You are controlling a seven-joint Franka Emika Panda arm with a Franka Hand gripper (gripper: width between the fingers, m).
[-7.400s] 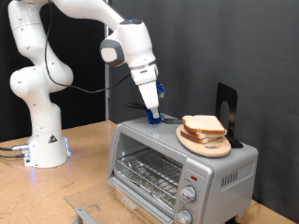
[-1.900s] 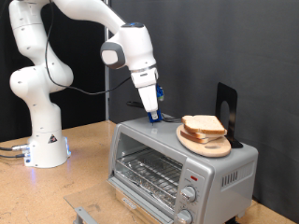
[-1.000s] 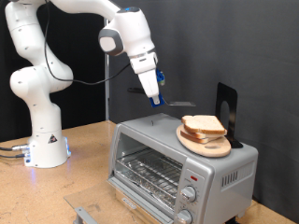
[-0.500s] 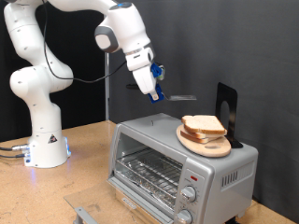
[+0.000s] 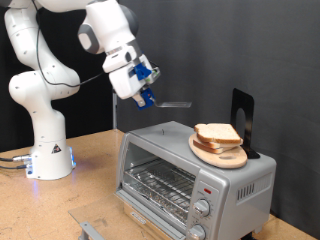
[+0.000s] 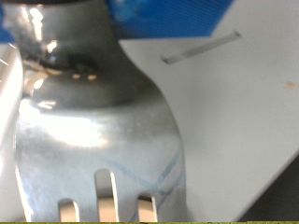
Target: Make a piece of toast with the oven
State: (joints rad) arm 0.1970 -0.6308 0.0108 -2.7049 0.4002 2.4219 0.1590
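My gripper (image 5: 146,97) is shut on a slotted metal spatula (image 5: 176,103) and holds it in the air, above and to the exterior view's left of the oven (image 5: 190,170). The spatula sticks out level towards the exterior view's right. In the wrist view the spatula (image 6: 103,121) fills the picture, with its slots showing at the edge. Bread slices (image 5: 217,133) lie stacked on a round wooden board (image 5: 216,154) on the oven's top; I cannot tell which slice is the piece of toast. The wire rack (image 5: 160,185) inside the oven is bare.
A black stand (image 5: 243,118) rises behind the board on the oven top. The robot's white base (image 5: 45,150) stands on the wooden table (image 5: 60,205) at the exterior view's left. A grey metal part (image 5: 88,228) shows at the bottom edge.
The gripper has risen off the oven top and swung towards the exterior view's left, carrying the spatula, which lay on the oven top before.
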